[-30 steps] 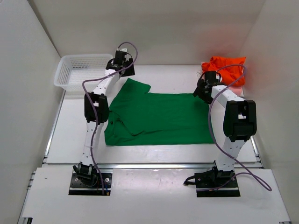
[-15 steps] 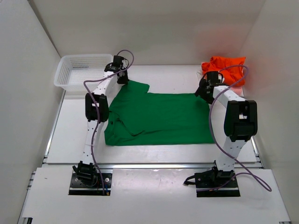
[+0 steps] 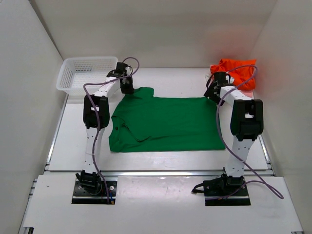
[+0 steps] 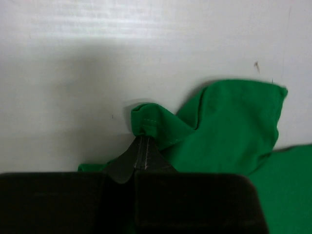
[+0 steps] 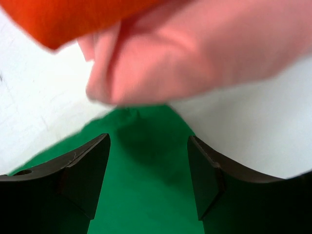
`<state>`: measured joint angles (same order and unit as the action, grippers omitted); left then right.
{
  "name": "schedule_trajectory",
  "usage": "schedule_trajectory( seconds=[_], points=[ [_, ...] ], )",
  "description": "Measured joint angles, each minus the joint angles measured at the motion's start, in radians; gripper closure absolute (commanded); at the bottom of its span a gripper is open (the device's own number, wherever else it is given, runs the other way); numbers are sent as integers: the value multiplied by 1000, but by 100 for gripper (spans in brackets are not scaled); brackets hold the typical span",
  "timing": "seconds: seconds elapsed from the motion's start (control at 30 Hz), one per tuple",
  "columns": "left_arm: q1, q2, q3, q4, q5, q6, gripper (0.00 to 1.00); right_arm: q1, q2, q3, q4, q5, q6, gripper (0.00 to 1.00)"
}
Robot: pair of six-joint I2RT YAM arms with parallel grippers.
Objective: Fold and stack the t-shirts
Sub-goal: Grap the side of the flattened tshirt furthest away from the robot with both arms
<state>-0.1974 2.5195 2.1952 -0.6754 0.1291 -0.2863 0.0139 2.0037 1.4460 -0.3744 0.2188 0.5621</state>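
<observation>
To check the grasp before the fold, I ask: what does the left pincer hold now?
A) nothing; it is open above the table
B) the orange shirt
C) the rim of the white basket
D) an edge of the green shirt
D: in the left wrist view the left pincer is closed on a hemmed edge of the green shirt, which bunches at its tips.

1. A white table [image 3: 180, 78] carries a green t-shirt [image 3: 165, 124], spread nearly flat across its middle, one sleeve rumpled at the far left.
2. An orange t-shirt [image 3: 239, 68] lies bunched in the far right corner, with a pink t-shirt [image 5: 195, 53] crumpled against it.
3. A white mesh basket [image 3: 90, 58] sits at the far left corner.
</observation>
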Motion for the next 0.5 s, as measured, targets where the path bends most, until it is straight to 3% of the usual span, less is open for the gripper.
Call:
schedule_trajectory(
  seconds=[0.1,0.17,0.23,0.33,0.5],
  points=[
    [4,-71,-122,35,17,-6,100,5,65,58,-14,6,5,39],
    [6,-111,-184,63,24,-13,100,5,97,89,-34,6,5,55],
    [11,-137,-214,82,31,-18,100,5,126,111,-45,9,-2,79],
    [20,-156,-222,105,39,-25,100,11,127,114,-57,10,3,100],
    [31,-172,-222,132,44,-34,100,18,127,109,-52,13,-3,100]
  ],
)
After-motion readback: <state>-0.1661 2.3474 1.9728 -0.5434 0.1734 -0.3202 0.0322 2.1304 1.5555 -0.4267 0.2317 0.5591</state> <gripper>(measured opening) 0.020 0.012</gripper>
